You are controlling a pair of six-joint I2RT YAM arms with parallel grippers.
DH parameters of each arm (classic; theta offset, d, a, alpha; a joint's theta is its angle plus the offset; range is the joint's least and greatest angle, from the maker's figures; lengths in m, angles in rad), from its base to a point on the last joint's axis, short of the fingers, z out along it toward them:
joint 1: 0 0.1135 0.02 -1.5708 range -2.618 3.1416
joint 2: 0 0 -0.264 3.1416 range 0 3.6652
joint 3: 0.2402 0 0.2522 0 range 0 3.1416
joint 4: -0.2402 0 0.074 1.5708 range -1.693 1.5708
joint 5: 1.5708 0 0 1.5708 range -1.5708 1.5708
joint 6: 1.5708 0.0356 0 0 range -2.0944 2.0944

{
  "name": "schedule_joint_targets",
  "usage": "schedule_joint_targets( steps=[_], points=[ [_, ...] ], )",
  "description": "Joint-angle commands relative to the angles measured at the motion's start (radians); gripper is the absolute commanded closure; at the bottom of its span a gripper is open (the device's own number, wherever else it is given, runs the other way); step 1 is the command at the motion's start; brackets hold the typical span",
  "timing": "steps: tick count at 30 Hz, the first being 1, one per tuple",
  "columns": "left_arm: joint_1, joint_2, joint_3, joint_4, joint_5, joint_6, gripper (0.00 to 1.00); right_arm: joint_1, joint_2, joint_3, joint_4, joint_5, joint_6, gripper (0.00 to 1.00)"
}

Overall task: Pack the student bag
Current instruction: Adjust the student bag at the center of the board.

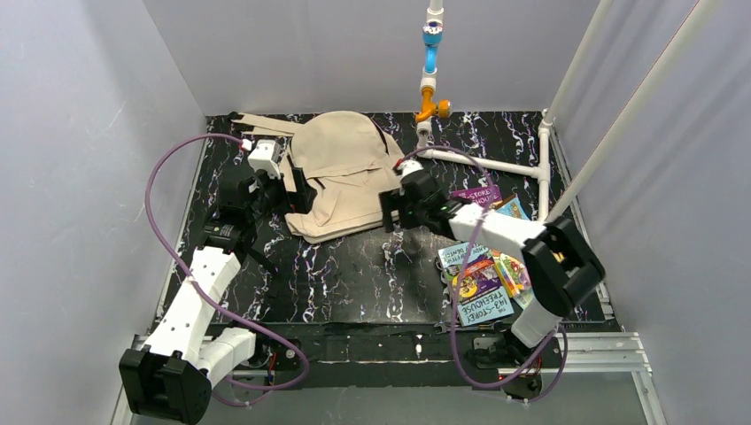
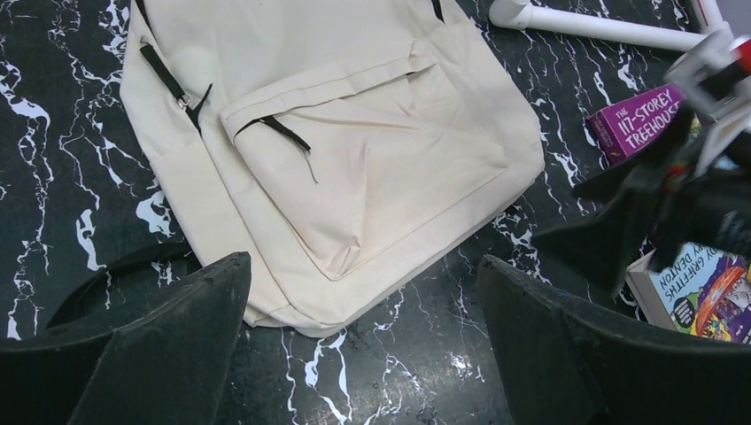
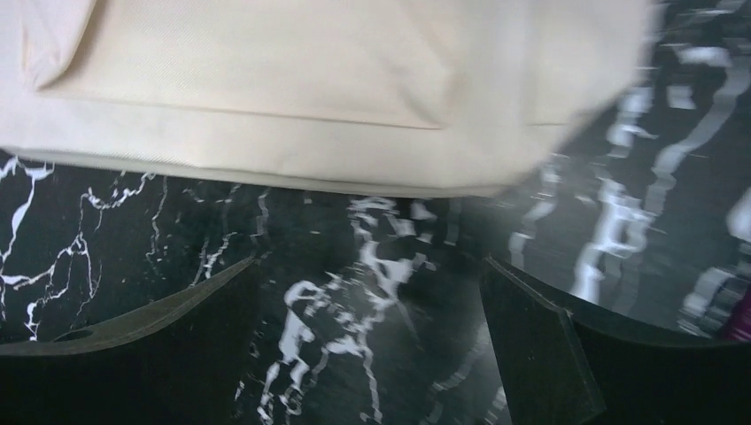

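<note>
Here both arms reach forward, the left gripper [image 1: 299,190] and right gripper [image 1: 390,212] flanking the bag [image 1: 345,168], which lies flat toward the back of the table [image 1: 354,274]; both grippers are spread wide, holding nothing. The left wrist view shows the bag's pocket zipper [image 2: 283,131].

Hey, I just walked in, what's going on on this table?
Two robot arms are working at a beige backpack that lies flat on the black marbled table. The left gripper hovers at the bag's left side and the right gripper at its near right corner. Both are open and hold nothing. The colourful books lie in a pile to the right, outside the bag, so packing has not started.
</note>
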Motion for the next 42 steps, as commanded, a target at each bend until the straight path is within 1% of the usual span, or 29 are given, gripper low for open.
schedule_joint_targets(
  steps=[1,4,6,8,10,12,14,17,20,24,26,27,28,29,34,37,39,42],
  points=[
    [-0.015,-0.018,0.025,-0.013,-0.054,0.016,0.01,0.051,0.112,0.045,0.221,-0.030,0.038,0.00],
    [-0.030,-0.012,0.022,-0.017,-0.085,0.024,0.01,0.044,0.175,0.042,0.362,-0.023,0.062,0.00],
    [-0.041,-0.007,0.026,-0.026,-0.100,0.030,0.01,0.031,0.207,0.060,0.411,-0.001,0.083,0.00],
    [-0.051,-0.009,0.028,-0.031,-0.114,0.037,0.01,-0.011,0.220,0.060,0.459,0.009,0.132,0.00],
    [-0.056,-0.014,0.027,-0.032,-0.126,0.042,0.01,-0.068,0.204,0.010,0.545,0.006,0.191,0.00],
    [-0.059,-0.021,0.025,-0.031,-0.136,0.042,0.01,-0.134,0.194,-0.036,0.600,-0.027,0.225,0.00],
    [-0.060,-0.027,0.023,-0.027,-0.139,0.043,0.01,-0.179,0.209,-0.017,0.563,-0.065,0.226,0.00],
    [-0.060,-0.029,0.025,-0.027,-0.144,0.043,0.01,-0.213,0.231,0.000,0.560,-0.136,0.201,0.00],
    [-0.060,-0.034,0.025,-0.029,-0.156,0.043,0.01,-0.218,0.283,0.044,0.506,-0.115,0.195,0.00],
    [-0.060,-0.038,0.017,-0.024,-0.172,0.041,0.01,-0.219,0.329,0.055,0.539,-0.074,0.240,0.00],
    [-0.060,-0.038,0.015,-0.022,-0.177,0.040,0.01,-0.219,0.348,0.059,0.537,-0.039,0.249,0.13],
    [-0.060,-0.037,0.014,-0.022,-0.180,0.040,0.01,-0.219,0.355,0.056,0.540,-0.024,0.250,0.21],
    [-0.059,-0.034,0.013,-0.022,-0.180,0.040,0.01,-0.220,0.360,0.055,0.536,-0.010,0.245,0.37],
    [-0.060,-0.031,0.013,-0.022,-0.180,0.039,0.01,-0.219,0.362,0.056,0.524,-0.008,0.234,0.47],
    [-0.062,-0.023,0.016,-0.023,-0.177,0.035,0.01,-0.205,0.359,0.014,0.504,-0.052,0.183,0.78],
    [-0.061,-0.019,0.016,-0.022,-0.176,0.031,0.01,-0.152,0.327,-0.041,0.526,-0.100,0.169,0.99],
    [-0.061,-0.016,0.016,-0.023,-0.177,0.030,0.01,-0.088,0.283,-0.090,0.526,-0.108,0.182,0.99],
    [-0.063,-0.008,0.019,-0.030,-0.187,0.032,0.01,0.066,0.152,-0.217,0.571,-0.102,0.265,0.99]
  ],
)
